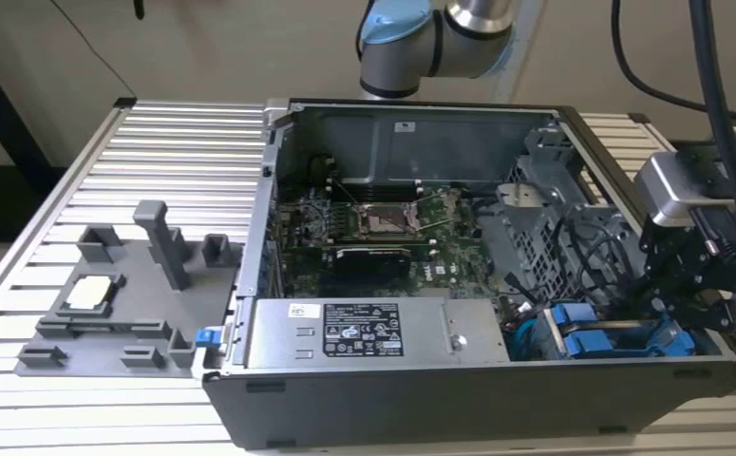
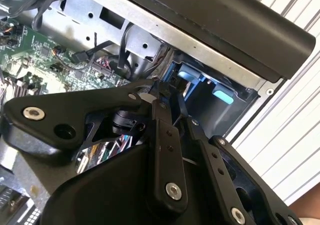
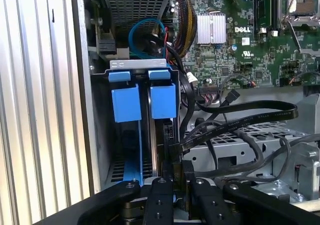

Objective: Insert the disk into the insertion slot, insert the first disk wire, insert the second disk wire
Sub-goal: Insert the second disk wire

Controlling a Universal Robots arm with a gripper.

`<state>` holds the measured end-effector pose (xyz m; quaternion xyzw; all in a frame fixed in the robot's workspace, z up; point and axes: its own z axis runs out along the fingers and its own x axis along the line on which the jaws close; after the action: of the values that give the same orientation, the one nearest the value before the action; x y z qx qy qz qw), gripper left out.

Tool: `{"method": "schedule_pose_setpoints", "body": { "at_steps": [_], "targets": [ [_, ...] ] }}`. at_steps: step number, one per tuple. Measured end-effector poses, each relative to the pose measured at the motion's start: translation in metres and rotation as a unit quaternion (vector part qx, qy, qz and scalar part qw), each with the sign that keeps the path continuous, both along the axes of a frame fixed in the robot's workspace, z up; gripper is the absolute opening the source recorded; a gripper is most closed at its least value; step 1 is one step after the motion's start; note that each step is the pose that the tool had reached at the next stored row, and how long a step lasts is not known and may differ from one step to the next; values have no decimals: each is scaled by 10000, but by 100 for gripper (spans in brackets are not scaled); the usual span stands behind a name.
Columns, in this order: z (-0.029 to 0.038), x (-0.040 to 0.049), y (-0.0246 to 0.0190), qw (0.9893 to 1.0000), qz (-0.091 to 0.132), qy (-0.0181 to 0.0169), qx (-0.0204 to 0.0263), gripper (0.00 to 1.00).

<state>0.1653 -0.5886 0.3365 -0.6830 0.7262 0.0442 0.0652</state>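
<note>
The open dark-grey computer case (image 1: 469, 285) is lying on a ribbed metal table (image 1: 152, 152), with the green motherboard (image 1: 381, 223) facing up. The arm is reaching in from the exterior view's right, and its black gripper (image 1: 690, 285) is hanging over the case's near right corner, just above the drive bays.

There, the insertion slot (image 1: 621, 337) is already holding the disk (image 3: 162, 100) in its bright blue carrier frame, sitting upright just beside a second, similar blue carrier (image 3: 126, 102); which of the two blue fronts belongs to the task's drive cannot be told for certain. In the first wrist view the gripper (image 3: 175, 177) is lining up with the gap beside the right-hand carrier, and its black fingers (image 3: 159, 200) are sitting very close together around a dark cable end (image 3: 172, 152) that is running down beside the drive; whether they are truly pinching it cannot be told. Black flat cables (image 3: 240, 117) are looping from that spot across the grey metal cage (image 3: 250, 145).

At the near edge of the case, the grey box with the white label (image 1: 361, 332) is lying to the left of the bays. On the table to the left, a grey fixture (image 1: 127, 304) is standing well apart from the case.
</note>
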Motion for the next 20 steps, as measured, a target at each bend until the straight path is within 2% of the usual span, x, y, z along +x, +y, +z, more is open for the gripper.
{"method": "schedule_pose_setpoints", "body": {
  "at_steps": [10, 11, 14, 16, 20],
  "targets": [
    [-47, -3, -1, 10000, 41, 6, -12, 20],
    [-37, -3, -1, 10000, 41, 15, -17, 27],
    [27, -2, -1, 10000, 41, 47, -20, 27],
    [92, -2, -1, 10000, 41, 63, -21, 27],
    [230, -2, -1, 10000, 40, 78, -21, 27]
  ]
}}
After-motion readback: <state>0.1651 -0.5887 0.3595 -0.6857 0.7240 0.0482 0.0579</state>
